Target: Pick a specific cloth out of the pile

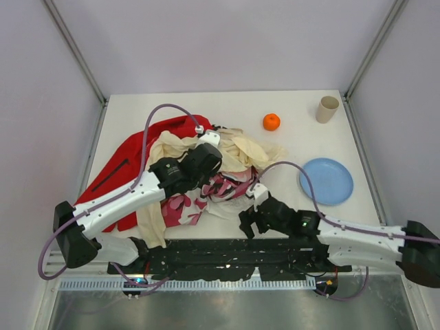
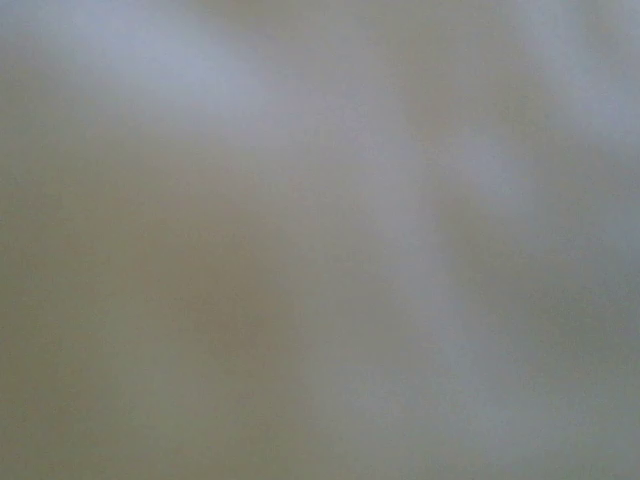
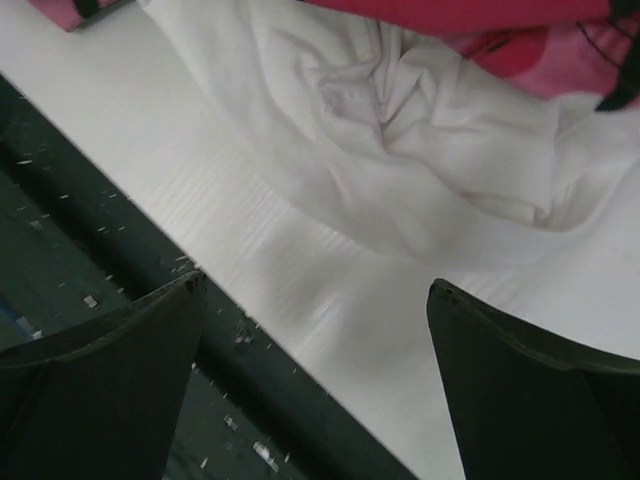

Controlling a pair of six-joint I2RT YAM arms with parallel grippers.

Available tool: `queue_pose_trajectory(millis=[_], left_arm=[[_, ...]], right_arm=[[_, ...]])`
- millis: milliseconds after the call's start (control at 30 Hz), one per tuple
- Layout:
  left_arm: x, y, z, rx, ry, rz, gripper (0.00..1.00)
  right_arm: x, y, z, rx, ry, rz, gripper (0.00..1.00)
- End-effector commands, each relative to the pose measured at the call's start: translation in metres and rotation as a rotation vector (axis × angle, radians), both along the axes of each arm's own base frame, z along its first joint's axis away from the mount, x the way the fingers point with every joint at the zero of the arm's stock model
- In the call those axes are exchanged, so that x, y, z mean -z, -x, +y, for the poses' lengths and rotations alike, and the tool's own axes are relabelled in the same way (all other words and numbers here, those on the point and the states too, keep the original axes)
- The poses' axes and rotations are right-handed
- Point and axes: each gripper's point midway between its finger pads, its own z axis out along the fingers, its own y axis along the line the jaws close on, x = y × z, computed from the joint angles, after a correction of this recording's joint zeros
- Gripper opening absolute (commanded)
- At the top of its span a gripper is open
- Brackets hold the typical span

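Containers: one blue plate and one tan cup, both off to the right of the right gripper's fingers. Cup's inside not readable. One orange sits on the table itself, apart from plate and cup.

The pile: one red jacket, one cream-yellow cloth, pink-white camouflage fabric.

Left gripper is pushed into the cream-yellow cloth. Its wrist view is all blurred pale fabric, so I cannot tell how its fingers stand.

Right gripper: fingers spread wide, nothing between them, low over the table's near edge. The cloth, one, white and crumpled, lies just ahead of those fingertips without touching them. Its far side meets the pink fabric.
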Motion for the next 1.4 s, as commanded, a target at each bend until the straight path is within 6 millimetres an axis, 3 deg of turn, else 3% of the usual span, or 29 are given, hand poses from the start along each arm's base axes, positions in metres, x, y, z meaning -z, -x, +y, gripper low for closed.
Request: queue_pose_trajectory(millis=[0, 67, 100, 133, 167, 200, 233, 267, 300, 367, 433, 500, 633, 667, 700, 767, 867, 900, 933, 967, 1000, 1033, 1067, 1167, 1267, 1367], left_arm=[[-0.018, -0.004, 0.008, -0.058, 0.075, -0.035, 0.00], [-0.017, -0.002, 0.008, -0.059, 0.087, -0.024, 0.00], [-0.017, -0.001, 0.008, -0.057, 0.091, -0.020, 0.00], [-0.015, -0.001, 0.009, -0.062, 0.091, -0.013, 0.00], [-0.015, 0.000, 0.009, -0.061, 0.096, -0.010, 0.00], [-0.014, 0.001, 0.010, -0.063, 0.096, -0.007, 0.00], [-0.012, 0.001, 0.011, -0.070, 0.096, -0.002, 0.00], [-0.011, 0.001, 0.011, -0.070, 0.099, 0.003, 0.00], [-0.010, 0.001, 0.013, -0.074, 0.099, 0.007, 0.00], [-0.006, 0.002, 0.013, -0.080, 0.101, 0.019, 0.00], [-0.004, 0.002, 0.016, -0.090, 0.103, 0.024, 0.00], [-0.002, 0.001, 0.019, -0.106, 0.103, 0.030, 0.00], [-0.004, -0.002, 0.024, -0.127, 0.106, 0.016, 0.00], [-0.002, -0.004, 0.025, -0.134, 0.104, 0.015, 0.00], [0.000, -0.005, 0.027, -0.141, 0.101, 0.015, 0.00], [0.009, -0.007, 0.028, -0.152, 0.096, 0.026, 0.00], [0.027, -0.006, 0.028, -0.145, 0.087, 0.053, 0.00], [0.032, -0.004, 0.027, -0.142, 0.085, 0.062, 0.00], [0.040, -0.002, 0.028, -0.145, 0.076, 0.076, 0.00], [0.047, -0.001, 0.031, -0.153, 0.066, 0.089, 0.00], [0.055, 0.003, 0.032, -0.152, 0.057, 0.108, 0.00], [0.062, 0.006, 0.034, -0.151, 0.050, 0.126, 0.00], [0.070, 0.009, 0.036, -0.154, 0.044, 0.140, 0.00], [0.092, 0.019, 0.039, -0.159, 0.048, 0.177, 0.00], [0.108, 0.029, 0.037, -0.143, 0.068, 0.216, 0.00], [0.123, 0.036, 0.043, -0.143, 0.051, 0.245, 0.00]], right_arm=[[-0.020, -0.060, 0.033, 0.083, 0.036, -0.294, 0.95], [-0.006, -0.066, 0.041, 0.084, 0.029, -0.321, 0.95], [-0.009, -0.074, 0.046, 0.120, -0.006, -0.357, 0.95], [0.005, -0.075, 0.041, 0.125, 0.029, -0.356, 0.95], [0.002, -0.079, 0.044, 0.146, 0.009, -0.382, 0.95], [0.017, -0.077, 0.036, 0.148, 0.051, -0.383, 0.95], [0.013, -0.083, 0.037, 0.185, 0.025, -0.414, 0.96], [0.024, -0.083, 0.031, 0.200, 0.040, -0.405, 1.00], [0.021, -0.086, 0.031, 0.235, 0.016, -0.420, 0.95], [0.020, -0.083, 0.031, 0.251, -0.019, -0.437, 0.77], [0.010, -0.079, 0.030, 0.266, -0.038, -0.472, 0.27], [-0.014, -0.075, 0.034, 0.268, -0.064, -0.507, 0.06], [-0.097, -0.064, 0.050, 0.212, -0.256, -0.527, 0.05], [-0.136, -0.056, 0.056, 0.168, -0.371, -0.539, 0.05], [-0.162, -0.054, 0.056, 0.166, -0.439, -0.556, 0.05], [-0.233, -0.039, 0.046, 0.130, -0.637, -0.627, 0.05], [-0.301, -0.029, 0.036, 0.097, -0.750, -0.700, 0.05], [-0.332, -0.026, 0.032, 0.095, -0.792, -0.734, 0.05], [-0.346, -0.021, 0.034, 0.055, -0.814, -0.754, 0.05], [-0.376, -0.018, 0.030, 0.055, -0.856, -0.788, 0.05], [-0.387, -0.017, 0.030, 0.047, -0.868, -0.802, 0.05], [-0.419, -0.014, 0.024, 0.041, -0.886, -0.866, 0.05], [-0.429, -0.014, 0.023, 0.040, -0.875, -0.877, 0.05], [-0.494, -0.009, 0.016, 0.008, -0.850, -0.969, 0.05], [-0.531, -0.012, 0.009, 0.023, -0.805, -1.035, 0.05], [-0.563, -0.031, -0.010, 0.158, -0.758, -1.078, 0.06]])
